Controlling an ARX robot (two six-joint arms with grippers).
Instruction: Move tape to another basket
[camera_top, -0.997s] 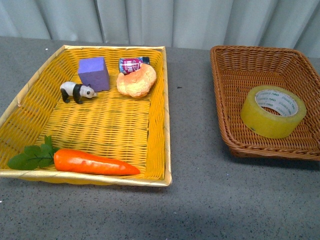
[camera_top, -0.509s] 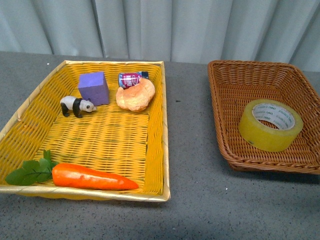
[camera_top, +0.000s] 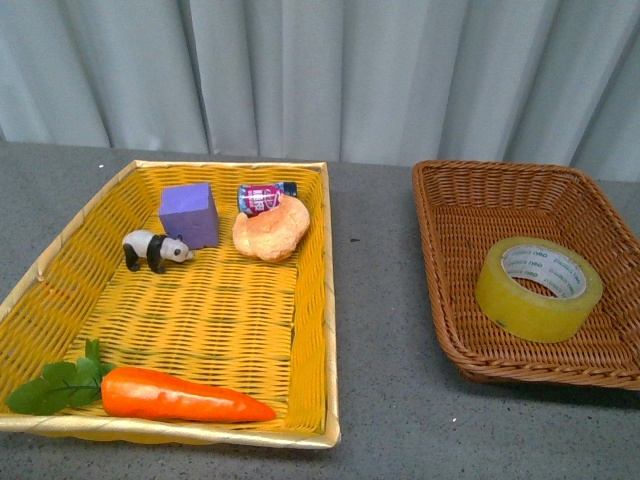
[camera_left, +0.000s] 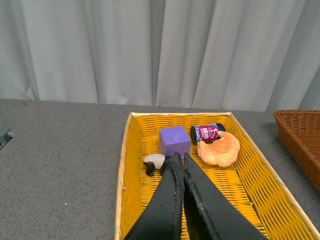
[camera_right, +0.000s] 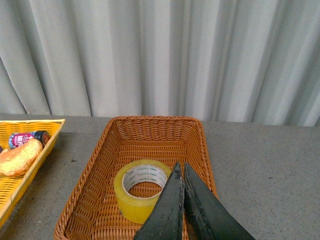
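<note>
The yellowish tape roll (camera_top: 539, 288) lies flat inside the dark brown wicker basket (camera_top: 470, 200) at the right of the front view. In the right wrist view the tape (camera_right: 142, 190) sits in the same basket (camera_right: 150, 131), and my right gripper (camera_right: 181, 167) is shut and empty, raised above the basket just beside the roll. My left gripper (camera_left: 181, 159) is shut and empty, raised over the yellow tray basket (camera_left: 250, 165). Neither gripper shows in the front view.
The yellow tray basket (camera_top: 310, 300) at the left holds a purple cube (camera_top: 188, 213), a toy panda (camera_top: 153, 248), a small can (camera_top: 264, 197), a bread roll (camera_top: 272, 228) and a toy carrot (camera_top: 180, 396). Grey tabletop lies between the baskets; a curtain hangs behind.
The front view has tilted upward: both baskets sit lower in the frame and more curtain shows. The tape stays in the brown basket.
</note>
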